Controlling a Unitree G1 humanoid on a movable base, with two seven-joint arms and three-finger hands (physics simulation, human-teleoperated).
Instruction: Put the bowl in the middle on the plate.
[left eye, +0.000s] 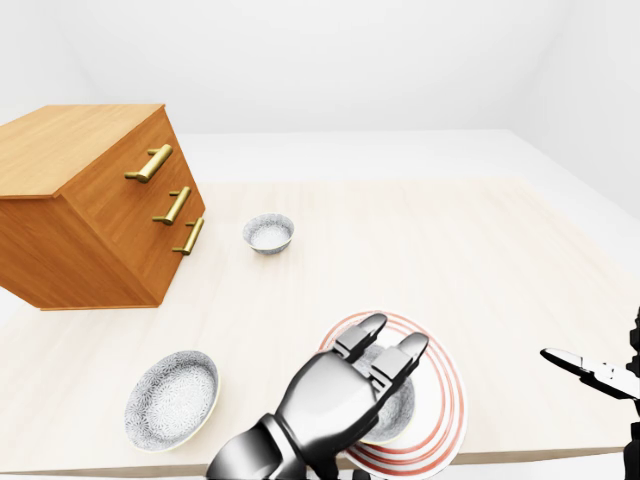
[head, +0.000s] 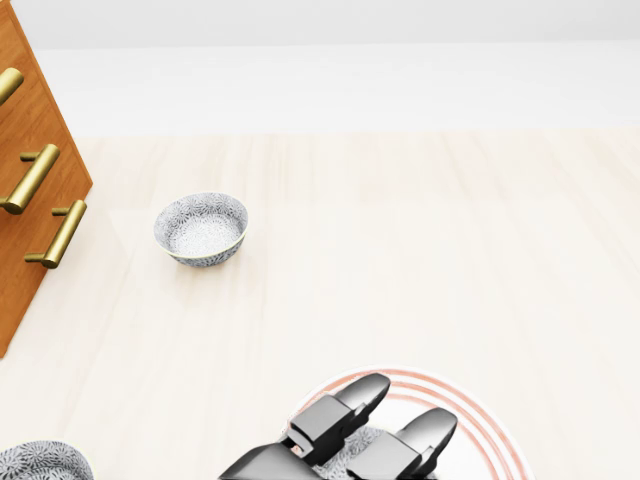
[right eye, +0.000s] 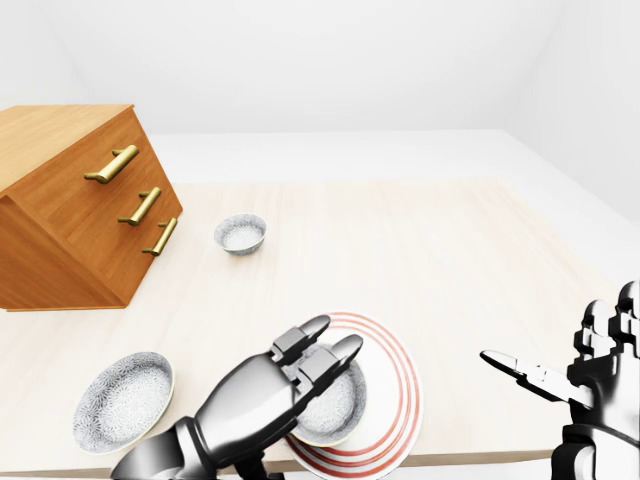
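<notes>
Three patterned bowls sit on a pale wood table (left eye: 480, 240). Small bowl (left eye: 268, 233) near the wooden drawer chest (left eye: 90, 205) w/ brass handles; wide bowl (left eye: 172, 399) at lower left of left-eye view, near table edge. Middle bowl (right eye: 335, 408) rests on the red-ringed plate (right eye: 395, 385), upright, at the plate's left part. Left hand (left eye: 335, 395) reaches over it, fingers (left eye: 362, 335) extended across the bowl's rim and not curled round it; whether they touch the bowl can't be told. Right hand (right eye: 585, 380) hangs at right of right-eye view, off the table corner, fingers spread, one pointing left, holding nothing.
</notes>
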